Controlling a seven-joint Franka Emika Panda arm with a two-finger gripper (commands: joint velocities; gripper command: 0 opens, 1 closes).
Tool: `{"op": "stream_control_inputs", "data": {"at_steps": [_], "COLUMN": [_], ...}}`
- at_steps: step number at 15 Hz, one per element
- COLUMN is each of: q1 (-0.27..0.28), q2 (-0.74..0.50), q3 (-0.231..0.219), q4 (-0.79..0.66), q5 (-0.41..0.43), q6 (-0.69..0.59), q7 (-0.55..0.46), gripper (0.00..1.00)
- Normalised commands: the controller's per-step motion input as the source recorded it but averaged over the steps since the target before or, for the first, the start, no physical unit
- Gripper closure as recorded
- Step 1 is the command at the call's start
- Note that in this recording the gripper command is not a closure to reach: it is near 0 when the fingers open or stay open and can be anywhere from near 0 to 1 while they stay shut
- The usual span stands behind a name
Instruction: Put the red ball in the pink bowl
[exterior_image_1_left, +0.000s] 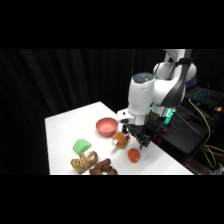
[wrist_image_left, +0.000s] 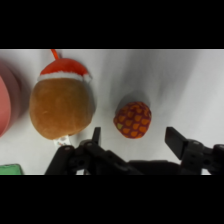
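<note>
- Black fingers on the gripper are spread wide apart, nothing between them, hanging just above the bench.
- Red ball sits on the bench right ahead of the gap, not touched; side view has it just below the gripper.
- Brown-orange rounded thing with a white band and red top lies just beside the ball.
- Pink bowl is past that, near but apart from the ball.
- Green block and a striped plush toy are near the front edge.
- No readable writing or labels anywhere.
</note>
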Motion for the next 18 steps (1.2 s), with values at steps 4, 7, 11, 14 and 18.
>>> {"op": "stream_control_inputs", "data": {"at_steps": [4,7,11,14,18], "q1": [0.084,0.076,0.067,0.029,-0.010], "q2": [0.33,0.30,0.17,0.01,-0.02], "q3": [-0.054,-0.024,-0.017,-0.022,-0.009], "q4": [0.22,0.28,0.18,0.04,0.06], "q5": [-0.165,-0.035,0.003,0.041,0.088], "q6": [0.12,0.08,0.07,0.04,-0.06], "q7": [-0.01,-0.10,-0.11,-0.11,-0.13], "gripper": [0.00,0.00,1.00,1.00,0.56]}}
